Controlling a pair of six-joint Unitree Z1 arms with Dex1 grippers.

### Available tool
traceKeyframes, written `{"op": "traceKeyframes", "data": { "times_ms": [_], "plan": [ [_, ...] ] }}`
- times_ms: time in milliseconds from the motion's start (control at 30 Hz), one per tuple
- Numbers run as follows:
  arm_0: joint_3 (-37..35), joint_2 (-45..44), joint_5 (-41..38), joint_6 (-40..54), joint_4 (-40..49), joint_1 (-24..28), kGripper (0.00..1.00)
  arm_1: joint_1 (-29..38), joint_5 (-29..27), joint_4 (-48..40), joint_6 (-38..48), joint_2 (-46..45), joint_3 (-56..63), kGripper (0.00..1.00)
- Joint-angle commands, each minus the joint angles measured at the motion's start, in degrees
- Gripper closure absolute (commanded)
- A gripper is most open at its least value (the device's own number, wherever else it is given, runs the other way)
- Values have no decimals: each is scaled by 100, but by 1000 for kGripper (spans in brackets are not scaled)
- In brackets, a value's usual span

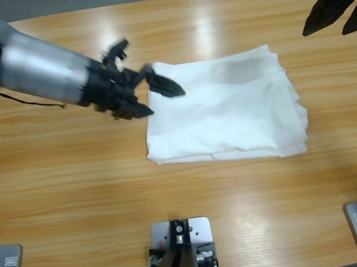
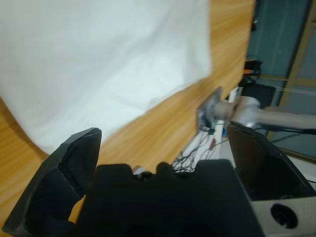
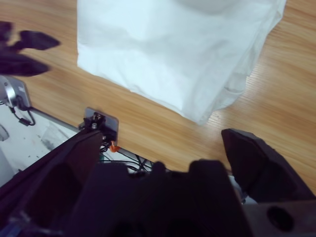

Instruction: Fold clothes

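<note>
The white T-shirt [image 1: 224, 108] lies in the middle of the wooden tabletop [image 1: 76, 204], a little to the right of centre in the high view, already folded into a compact rectangle with several layers showing along its right edge. The left gripper [image 1: 160, 91] comes in from the upper left of the frame and hovers at the upper left corner of the shirt; its jaws are spread apart and nothing is between them. In the left wrist view the cloth [image 2: 98, 64] fills the upper left, beyond the jaws and not touched by them. The right gripper [image 1: 338, 13] is at the upper right corner of the high view, well apart from the shirt, with its jaws also released and empty.

I judge that the folding is nearly complete. If one more fold is wanted, the next move calls for the left jaws to descend on the near edge and pinch all layers together.
</note>
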Motion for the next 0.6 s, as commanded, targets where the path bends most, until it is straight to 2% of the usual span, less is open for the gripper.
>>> {"op": "traceKeyframes", "data": {
  "times_ms": [33, 167, 367, 600],
  "plan": [
    [975, 126, 172, -89, -162, 438, 16, 183, 137, -16, 69, -36, 105, 0],
    [1585, 476, 34, -264, -1013, 672, 14, 182, 118, -16, 50, -129, 249, 0],
    [1428, 1126, -470, -301, -2145, 972, 16, 182, 118, -20, 39, -118, 291, 0],
    [1028, 1632, -537, -272, -2078, 1069, 18, 182, 118, -20, 37, -76, 263, 0]
  ]
}}
